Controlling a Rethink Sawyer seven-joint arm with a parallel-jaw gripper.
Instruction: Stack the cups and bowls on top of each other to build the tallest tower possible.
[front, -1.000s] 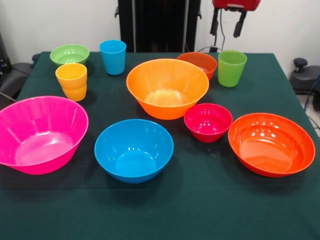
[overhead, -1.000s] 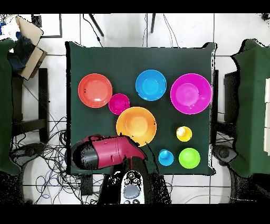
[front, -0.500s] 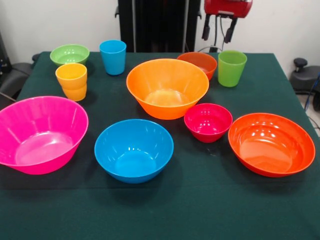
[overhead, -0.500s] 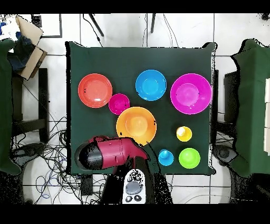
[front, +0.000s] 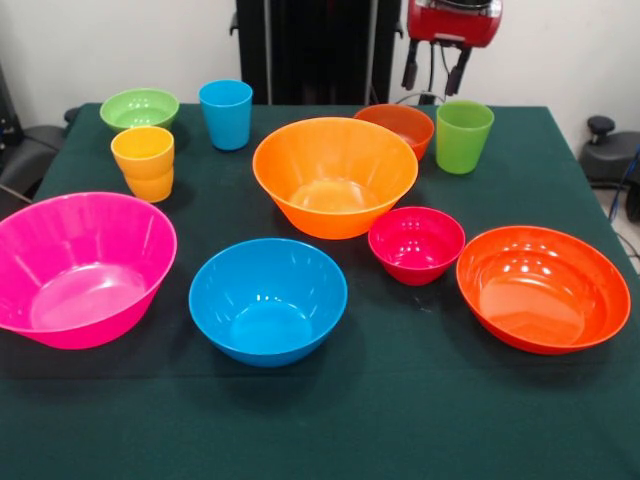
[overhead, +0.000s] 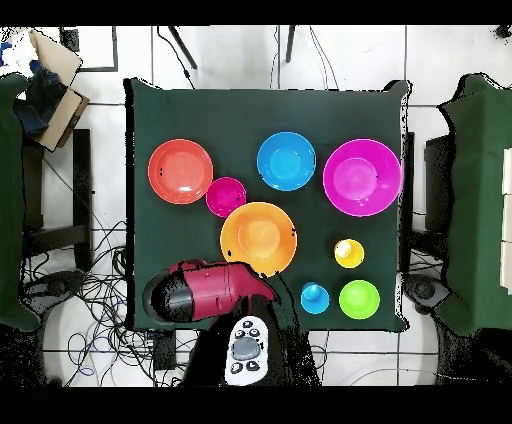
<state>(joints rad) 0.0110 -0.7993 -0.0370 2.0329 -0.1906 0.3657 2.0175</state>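
Nothing is stacked: every cup and bowl stands apart on the green tablecloth (front: 400, 420). In the front view the big orange bowl (front: 335, 176) sits at the middle, with the small orange-red bowl (front: 396, 126) just behind its right rim and the green cup (front: 464, 136) beside that. In front of the big orange bowl lie the medium blue bowl (front: 268, 300) and the small magenta bowl (front: 416, 244), and the wide red-orange bowl (front: 542, 288) is to the right of the magenta one. The big pink bowl (front: 80, 268) fills the left side, with the yellow-orange cup (front: 143, 163), the small green bowl (front: 139, 108) and the blue cup (front: 225, 114) behind it. The gripper (front: 431, 72) hangs in the air above the small orange-red bowl and green cup, its two dark fingers spread and holding nothing.
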